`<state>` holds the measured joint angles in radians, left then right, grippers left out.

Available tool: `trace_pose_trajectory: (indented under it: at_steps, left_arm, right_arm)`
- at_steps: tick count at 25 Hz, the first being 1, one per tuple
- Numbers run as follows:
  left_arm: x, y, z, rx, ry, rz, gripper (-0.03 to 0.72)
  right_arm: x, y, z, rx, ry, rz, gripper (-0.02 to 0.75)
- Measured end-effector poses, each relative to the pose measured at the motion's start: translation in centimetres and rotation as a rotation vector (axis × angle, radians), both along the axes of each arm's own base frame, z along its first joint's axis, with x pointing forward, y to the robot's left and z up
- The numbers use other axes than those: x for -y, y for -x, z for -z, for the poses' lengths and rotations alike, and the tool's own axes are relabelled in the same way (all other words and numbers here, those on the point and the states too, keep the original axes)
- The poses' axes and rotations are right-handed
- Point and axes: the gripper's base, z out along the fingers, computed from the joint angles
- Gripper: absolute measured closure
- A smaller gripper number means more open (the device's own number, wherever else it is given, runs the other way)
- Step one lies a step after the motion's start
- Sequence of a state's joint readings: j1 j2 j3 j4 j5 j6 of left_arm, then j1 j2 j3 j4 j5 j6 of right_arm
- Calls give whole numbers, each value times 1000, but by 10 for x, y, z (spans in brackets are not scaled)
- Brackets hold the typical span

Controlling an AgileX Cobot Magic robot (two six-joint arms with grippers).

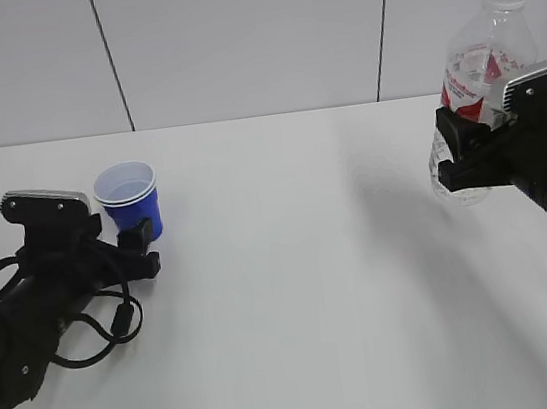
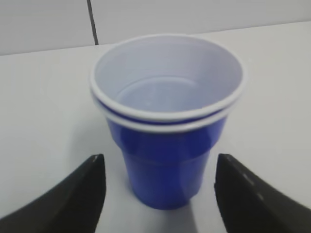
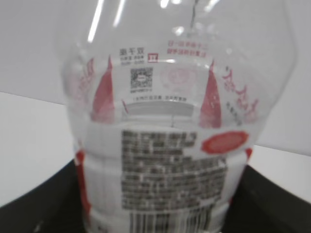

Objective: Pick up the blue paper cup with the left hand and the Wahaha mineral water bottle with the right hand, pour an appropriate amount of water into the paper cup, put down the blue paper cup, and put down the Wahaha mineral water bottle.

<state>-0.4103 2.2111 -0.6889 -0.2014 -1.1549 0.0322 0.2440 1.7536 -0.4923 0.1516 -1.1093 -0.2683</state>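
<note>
Your left hand [image 1: 138, 245] lies low on the white surface [image 1: 305, 291] near its left edge. Its two black fingers [image 2: 77, 194] are spread wide, one on each side of the blue paper cup [image 1: 131, 201], and the left wrist view shows a clear gap between each finger and the cup wall, so nothing is gripped. The cup [image 2: 167, 116] stands upright on the surface with its white inside facing up and a doubled white rim. From these views you cannot tell whether it holds any water.

Your right hand [image 1: 464, 154] is at the right edge of the surface, closed around the lower body of the water bottle [image 1: 479, 77]. The bottle is clear, with a red-and-white label and an open neck without a cap. It leans slightly, with its neck tipped toward the right. In the exterior view its base appears to sit above the surface, though the hand hides part of it. In the right wrist view the bottle [image 3: 170, 160] fills the frame, with black finger [image 3: 277, 199] surfaces pressed against both sides of the label, where printed text and a barcode show.

The cup and the bottle are well apart, at opposite sides of the surface. A pale panelled wall [image 1: 241, 37] runs along the far edge.
</note>
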Motion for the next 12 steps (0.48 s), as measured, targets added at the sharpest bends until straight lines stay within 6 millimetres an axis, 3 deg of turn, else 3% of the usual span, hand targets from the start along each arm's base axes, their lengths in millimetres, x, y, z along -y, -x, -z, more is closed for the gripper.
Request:
trace_pose_trajectory:
  at_steps: [6, 12]
  left_arm:
    - [0, 23, -25, 18, -10, 107, 157]
    - [-13, 55, -56, 46, -3, 121, 157]
  right_arm:
    - [0, 0, 0, 0, 0, 0, 253]
    - [-1, 0, 0, 1, 3, -7, 253]
